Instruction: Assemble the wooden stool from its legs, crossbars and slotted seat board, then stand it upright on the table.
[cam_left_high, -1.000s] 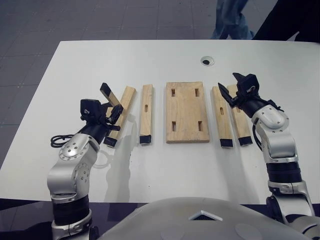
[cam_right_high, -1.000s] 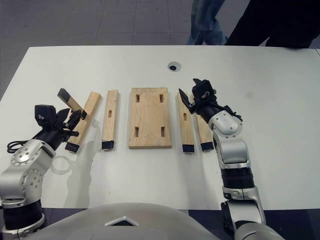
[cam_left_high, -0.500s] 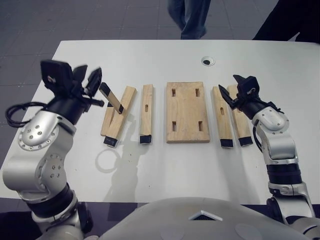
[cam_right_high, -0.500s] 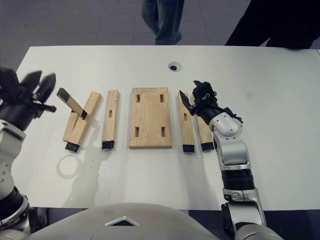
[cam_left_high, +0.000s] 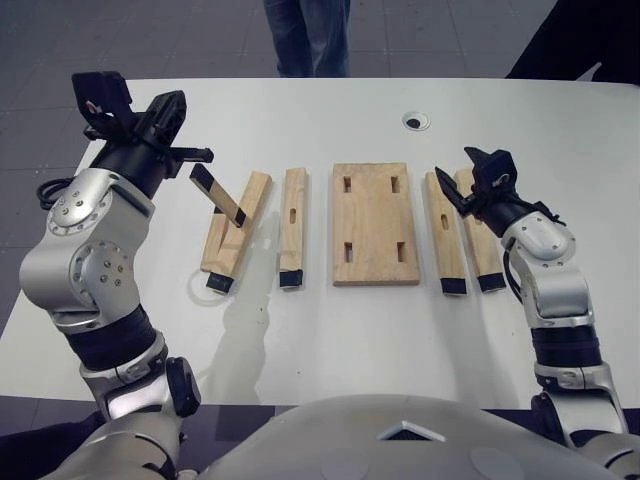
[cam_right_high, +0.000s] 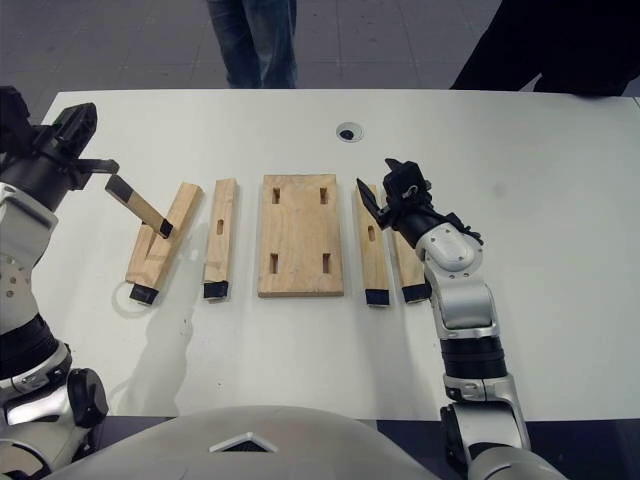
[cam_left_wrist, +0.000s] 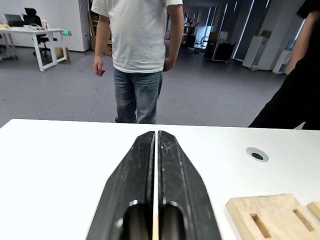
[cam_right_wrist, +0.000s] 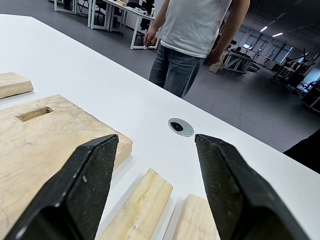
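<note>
1. The white worktop (cam_left_high: 330, 330) has wide bare strips along its near and far edges and open room at its right end. The parts lie in 1 row across the middle.
2. The slotted seat board (cam_left_high: 374, 224) lies flat at centre, with a slotted leg (cam_left_high: 292, 225) just left of it and the 2 right legs (cam_left_high: 446, 240) just right of it.
3. Farther left, a crossbar (cam_left_high: 218, 195) leans tilted on the leftmost leg (cam_left_high: 240, 220).
4. The left hand (cam_left_wrist: 156, 135) hangs raised near the far-left corner, close to the crossbar's raised end. Its wrist view shows both fingers pressed together on nothing.
5. The right hand (cam_right_wrist: 156, 139) hovers over the right legs' far ends. Its wrist view shows the fingers apart, with a grommet hole (cam_right_wrist: 180, 126) beyond.
</note>
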